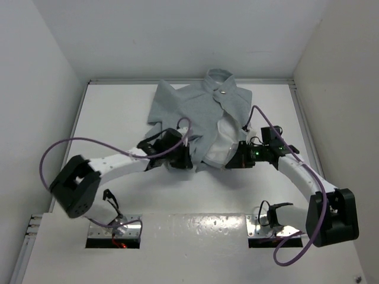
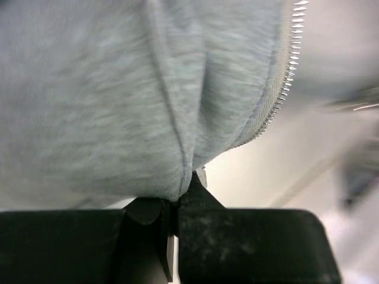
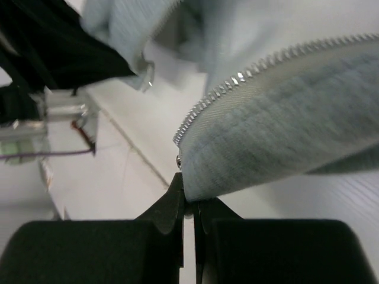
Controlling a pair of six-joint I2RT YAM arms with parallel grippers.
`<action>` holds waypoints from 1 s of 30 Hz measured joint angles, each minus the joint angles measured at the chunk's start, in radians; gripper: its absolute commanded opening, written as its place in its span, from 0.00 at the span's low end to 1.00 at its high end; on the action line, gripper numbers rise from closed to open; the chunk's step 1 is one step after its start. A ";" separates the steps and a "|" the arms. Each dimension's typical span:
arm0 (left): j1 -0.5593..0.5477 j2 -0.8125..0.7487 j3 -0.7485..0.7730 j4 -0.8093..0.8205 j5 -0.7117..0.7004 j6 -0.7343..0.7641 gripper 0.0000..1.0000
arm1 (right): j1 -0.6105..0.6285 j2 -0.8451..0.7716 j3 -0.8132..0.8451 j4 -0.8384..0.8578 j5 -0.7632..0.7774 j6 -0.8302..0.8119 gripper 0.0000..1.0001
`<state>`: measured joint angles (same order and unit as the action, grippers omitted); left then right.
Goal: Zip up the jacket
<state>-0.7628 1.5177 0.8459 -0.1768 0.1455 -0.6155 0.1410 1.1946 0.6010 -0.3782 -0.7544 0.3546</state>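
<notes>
Jaws of the left gripper (image 2: 177, 198) are pressed together, and we see a fold of the jacket (image 2: 118, 106) pinched between their tips. The grey cloth rises straight up from the pinch and fills most of the left wrist view. A seam runs down into the jaws. Up and to the right of them, a row of zipper teeth (image 2: 284, 77) follows the cloth's edge, well apart from the tips.

Jaws of the right gripper (image 3: 188, 198) are likewise closed tight on the jacket. They nip the lower corner of a front panel, which spreads up and to the right from the tips. The teeth on this panel start just above the pinch and climb away to the right. Beyond the jaws, up and to the left, another cloth edge hangs with a small metal piece (image 3: 148, 74) on it, too blurred for us to name.

From above, we find the jacket lying on the table (image 1: 118, 118) ahead of both grippers, with its hem at their tips. The collar (image 1: 218, 76) lies at the far end from them, with the snap (image 1: 223, 92) just below it. Between the two grippers the front gapes, showing white lining (image 1: 220, 142). The two panel edges stand apart there, one at each pair of jaws.
</notes>
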 measured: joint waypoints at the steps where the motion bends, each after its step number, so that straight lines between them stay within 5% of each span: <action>1: 0.019 -0.054 -0.010 0.027 0.040 0.000 0.00 | 0.008 -0.006 0.000 0.004 -0.034 -0.008 0.00; 11: 0.113 -0.235 -0.045 0.413 0.285 -0.084 0.00 | 0.122 -0.155 -0.030 0.311 -0.254 0.048 0.00; 20: 0.134 -0.346 -0.062 0.485 0.345 -0.119 0.00 | 0.207 -0.176 -0.033 0.473 -0.295 0.051 0.00; 30: 0.134 -0.370 -0.061 0.509 0.367 -0.131 0.00 | 0.208 -0.177 -0.050 0.729 -0.294 0.243 0.00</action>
<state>-0.6285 1.1477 0.7845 0.3317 0.5129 -0.7464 0.3492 1.0180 0.5510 0.3511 -1.0481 0.5976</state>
